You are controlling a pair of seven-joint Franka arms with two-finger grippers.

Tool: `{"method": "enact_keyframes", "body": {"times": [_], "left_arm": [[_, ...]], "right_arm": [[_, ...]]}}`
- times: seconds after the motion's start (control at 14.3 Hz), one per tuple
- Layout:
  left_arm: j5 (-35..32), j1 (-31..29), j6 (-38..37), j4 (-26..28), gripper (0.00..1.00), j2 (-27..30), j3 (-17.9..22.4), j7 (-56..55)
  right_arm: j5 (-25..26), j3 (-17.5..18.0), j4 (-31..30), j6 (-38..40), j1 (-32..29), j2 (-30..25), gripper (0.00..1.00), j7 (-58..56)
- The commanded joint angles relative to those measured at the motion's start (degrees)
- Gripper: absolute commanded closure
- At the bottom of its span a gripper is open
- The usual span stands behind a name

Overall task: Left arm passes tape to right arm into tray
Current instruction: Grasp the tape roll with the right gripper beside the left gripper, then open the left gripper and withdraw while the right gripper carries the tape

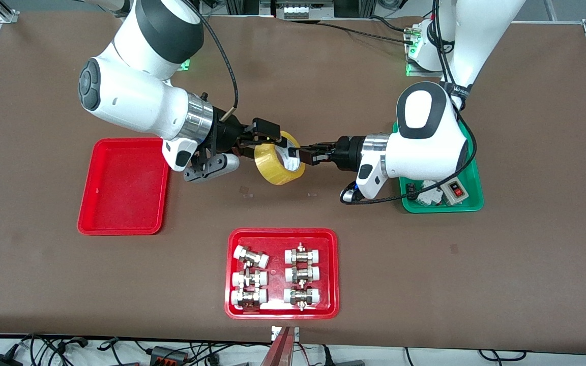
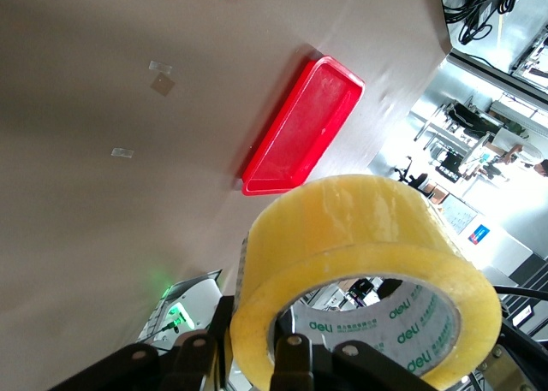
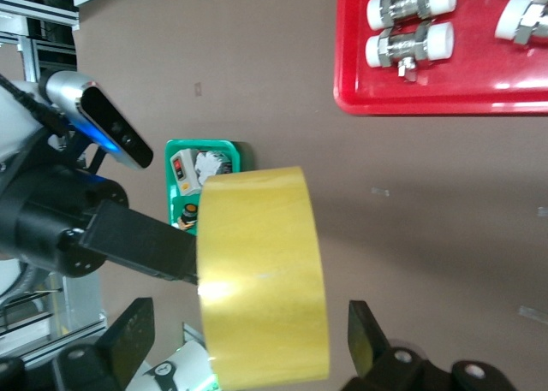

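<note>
While held aloft, tape [image 1: 279,165] above bare table [image 1: 323,91].

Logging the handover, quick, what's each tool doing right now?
Left tool: shut on the tape, held over the table.
Right tool: open, fingers straddling the tape, not clamped.

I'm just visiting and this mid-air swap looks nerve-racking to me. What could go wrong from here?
1. The tape hangs over bare table, held only by the left gripper. The right gripper straddles it with fingers open, so an early release would probably drop it, and a roll may wander off.
2. If the right gripper closes off-centre, the roll could twist between the two grips.
3. The tray lies toward the right arm's end, so a weak grip might slip on the way.
</note>
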State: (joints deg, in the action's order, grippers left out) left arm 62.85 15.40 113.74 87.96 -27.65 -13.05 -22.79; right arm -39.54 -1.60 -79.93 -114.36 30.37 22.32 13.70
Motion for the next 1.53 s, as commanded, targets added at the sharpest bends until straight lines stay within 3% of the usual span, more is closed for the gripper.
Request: {"method": "enact_keyframes", "body": {"times": [0.0, 0.35, 0.42, 0.63, 0.7, 0.77, 1.19, 1.26, 1.33, 1.4, 1.47], "left_arm": [[1.4, 0.2, -0.2, -1.8, 0.91, -0.6, 0.0, -0.4], [1.4, 0.2, -0.2, -1.8, 0.91, -0.6, 0.0, -0.4], [1.4, 0.2, -0.2, -1.8, 0.91, -0.6, 0.0, -0.3], [1.4, 0.2, -0.2, -1.8, 0.91, -0.6, 0.0, -0.3], [1.4, 0.2, -0.2, -1.8, 0.91, -0.6, 0.0, -0.3], [1.4, 0.2, -0.2, -1.8, 0.91, -0.6, 0.0, -0.3], [1.3, 0.2, -0.2, -1.8, 0.90, -0.6, 0.0, -0.3], [1.4, 0.0, -0.3, -1.8, 0.75, -0.6, 0.0, -0.4], [1.5, -0.1, -0.4, -1.8, 0.31, -0.6, 0.0, -0.9], [1.4, -0.1, -0.5, -1.8, 0.00, -0.6, 0.0, -0.9], [1.4, -0.4, -0.7, -1.8, 0.00, -0.5, 0.0, -1.0]], "right_arm": [[1.6, -0.2, 1.6, 0.1, 0.4, 0.9, 0.00, 1.3], [1.6, -0.2, 1.6, 0.0, 0.4, 0.8, 0.01, 1.2], [1.6, -0.2, 1.7, 0.0, 0.4, 0.9, 0.15, 1.1], [1.6, -0.2, 1.6, 0.0, 0.4, 0.8, 0.32, 1.2], [1.6, -0.2, 1.6, 0.0, 0.4, 0.9, 0.45, 1.2], [1.6, -0.2, 1.6, 0.0, 0.3, 0.9, 0.52, 1.1], [1.6, -0.2, 1.6, 0.0, 0.2, 0.9, 0.61, 0.8], [1.6, -0.2, 1.6, 0.0, 0.2, 0.8, 0.61, 0.8], [1.6, -0.2, 1.6, 0.1, 0.2, 0.8, 0.61, 0.8], [1.6, -0.2, 1.6, 0.1, 0.2, 0.9, 0.61, 0.7], [1.7, -0.2, 1.6, 0.1, 0.2, 0.8, 0.61, 0.7]]}}
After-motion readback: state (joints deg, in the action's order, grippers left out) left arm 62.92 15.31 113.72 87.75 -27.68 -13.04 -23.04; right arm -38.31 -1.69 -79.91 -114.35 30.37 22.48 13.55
